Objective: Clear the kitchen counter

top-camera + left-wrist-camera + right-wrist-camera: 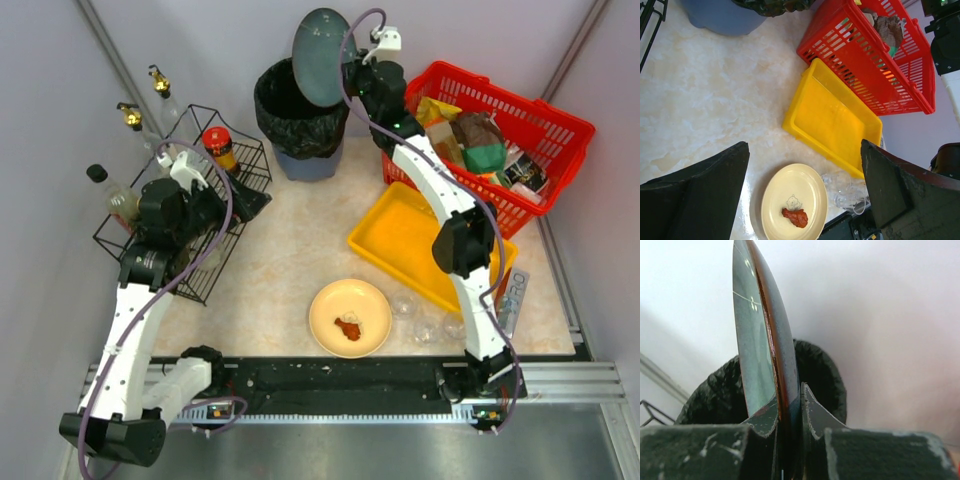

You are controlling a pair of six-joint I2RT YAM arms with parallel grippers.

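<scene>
Over the marbled beige bench (270,270), the right claw (788,407) clamps a grey-green plate (322,55) edgewise above the black-lined bin (300,125); the left claw (804,145) gapes empty.

I read no legible text in any view. Dark lettering on the grey strip (514,297) beside the yellow tray (385,240) is too small to resolve. The cream plate (805,182) carries a small printed figure (793,202) without words.

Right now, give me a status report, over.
Left gripper open, empty. Right gripper shut on grey plate over trash bin. Kitchen counter uncleared: cream plate with food, yellow tray.
</scene>
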